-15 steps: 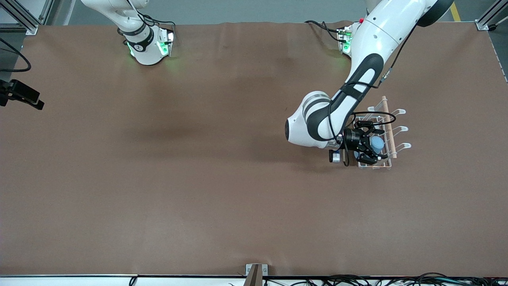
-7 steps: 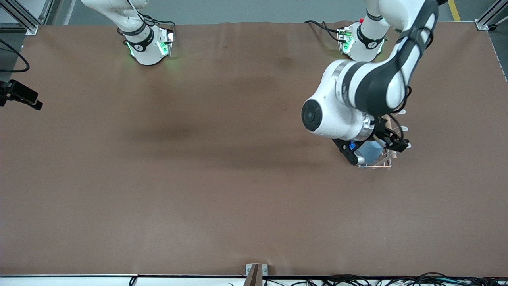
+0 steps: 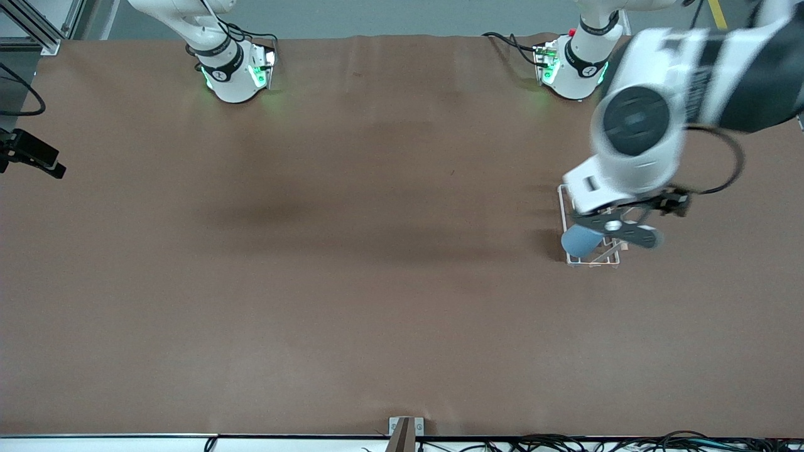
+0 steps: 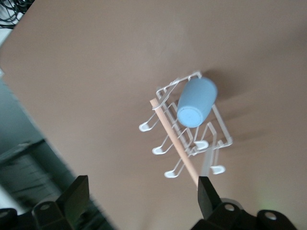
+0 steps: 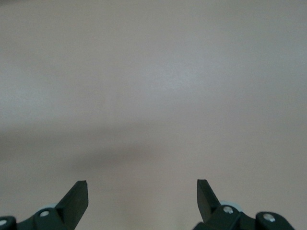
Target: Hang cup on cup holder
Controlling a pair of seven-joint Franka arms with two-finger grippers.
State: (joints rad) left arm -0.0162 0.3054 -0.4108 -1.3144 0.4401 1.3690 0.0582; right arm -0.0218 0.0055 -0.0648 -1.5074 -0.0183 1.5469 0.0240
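Left gripper (image 4: 139,201): I saw it raised in the air over the cup holder, its two black fingers (image 4: 76,194) spread wide with nothing between them. In the front view the gripper (image 3: 628,229) showed as a dark shape above the rack's end nearer the camera.

Right gripper (image 5: 142,196): I saw it with its fingers set wide apart and empty, only bare brown table (image 5: 153,86) under it. This arm waited; the front view showed little more than its base (image 3: 232,75).

Cup (image 4: 196,102): the blue-grey tumbler sat tilted on the rack, mouth down over one of the prongs at an end of the frame and closed bottom up toward the wrist camera. From the front I saw the cup (image 3: 581,240) at the corner of the rack nearer the camera, on its right-arm side. Nothing gripped it.

Cup holder (image 4: 189,132): the white wire rack stood on the table toward the left arm's end, with its light wooden rod (image 4: 175,141) running along the top. Upturned looped prongs stuck out on both sides of that rod. From the front, the cup holder (image 3: 593,258) was largely covered by the left arm.

Table (image 3: 314,251): a brown cover spread across the whole surface, with both arm bases along its edge farthest from the camera.
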